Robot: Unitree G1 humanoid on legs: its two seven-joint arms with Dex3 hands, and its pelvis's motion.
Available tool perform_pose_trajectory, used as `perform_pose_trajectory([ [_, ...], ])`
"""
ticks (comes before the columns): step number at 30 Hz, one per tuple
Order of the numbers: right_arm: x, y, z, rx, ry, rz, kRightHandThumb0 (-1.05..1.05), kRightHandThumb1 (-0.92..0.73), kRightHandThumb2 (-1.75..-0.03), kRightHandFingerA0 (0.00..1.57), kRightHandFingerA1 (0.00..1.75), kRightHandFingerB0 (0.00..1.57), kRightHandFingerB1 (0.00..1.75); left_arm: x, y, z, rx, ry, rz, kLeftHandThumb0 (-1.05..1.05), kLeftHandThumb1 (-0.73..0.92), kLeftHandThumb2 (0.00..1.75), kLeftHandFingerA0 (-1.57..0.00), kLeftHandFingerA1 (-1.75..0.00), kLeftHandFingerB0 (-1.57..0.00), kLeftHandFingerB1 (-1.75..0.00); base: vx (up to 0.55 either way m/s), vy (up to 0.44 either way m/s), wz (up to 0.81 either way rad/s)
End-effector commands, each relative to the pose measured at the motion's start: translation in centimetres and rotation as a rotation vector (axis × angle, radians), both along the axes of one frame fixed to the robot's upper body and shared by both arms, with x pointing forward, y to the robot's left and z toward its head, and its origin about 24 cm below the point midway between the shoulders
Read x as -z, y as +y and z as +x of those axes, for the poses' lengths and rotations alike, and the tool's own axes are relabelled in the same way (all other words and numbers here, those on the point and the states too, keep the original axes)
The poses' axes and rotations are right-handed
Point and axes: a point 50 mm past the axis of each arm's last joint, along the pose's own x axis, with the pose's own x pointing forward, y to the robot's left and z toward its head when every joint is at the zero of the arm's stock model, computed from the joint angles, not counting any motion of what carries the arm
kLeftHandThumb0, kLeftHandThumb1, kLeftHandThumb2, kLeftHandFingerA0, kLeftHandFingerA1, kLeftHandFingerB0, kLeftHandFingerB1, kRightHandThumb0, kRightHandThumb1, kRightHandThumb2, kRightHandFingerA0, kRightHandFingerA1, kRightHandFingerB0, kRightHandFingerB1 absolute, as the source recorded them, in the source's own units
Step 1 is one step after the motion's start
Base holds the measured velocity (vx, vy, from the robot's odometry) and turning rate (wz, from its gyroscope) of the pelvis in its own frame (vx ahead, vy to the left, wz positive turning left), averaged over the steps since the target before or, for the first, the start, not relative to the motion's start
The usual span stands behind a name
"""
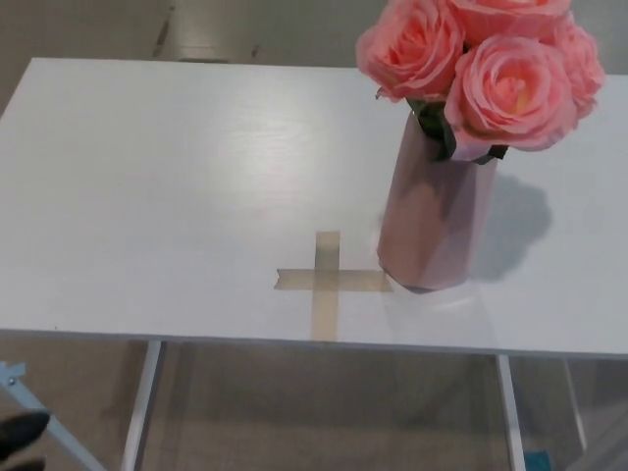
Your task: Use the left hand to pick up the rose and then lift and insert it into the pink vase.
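We note a white surface [147,177] on thin white legs over a grey-brown floor, bare apart from a pink vase of roses and a tan tape cross [325,283] near its front edge. The pink vase [432,221] stands upright just right of that cross, its base touching or almost touching the end of the cross's right arm; we cannot tell which. The roses [481,69] sit in the vase, blooms bunched above the rim, and we find no loose rose anywhere on the surface, so the task looks complete. A dark tip at the lower left corner, well left of the cross and below the surface edge, may be the left robot hand [22,430]; we cannot tell whether it is spread or closed. The right robot hand is not in view. Risk, in our judgement: the vase is tall and top-heavy with blooms, so any sweep of an arm past it could tip it. Nothing stands between the vase and the surface's edges to stop a fall.
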Motion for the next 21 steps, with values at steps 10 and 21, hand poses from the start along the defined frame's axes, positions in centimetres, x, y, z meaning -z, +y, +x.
perform_pose_trajectory([
  [10,0.7,-0.2,-1.5,0.006,0.063,-0.017,-0.27,-0.59,-0.57,0.64,0.48,0.57,0.44,13.4,3.4,0.9,-0.379,0.486,0.008,-0.58,0.54,0.56,-0.22,-0.31,-0.16,-0.27,0.00,0.000,0.00],
  [21,1.1,0.2,-2.1,-0.013,0.084,-0.005,-0.27,-0.59,-0.57,0.63,0.48,0.58,0.44,17.5,3.7,1.0,-0.754,0.605,-0.039,-0.32,0.27,0.88,-0.07,-0.50,-0.07,-0.48,0.00,0.000,0.00],
])
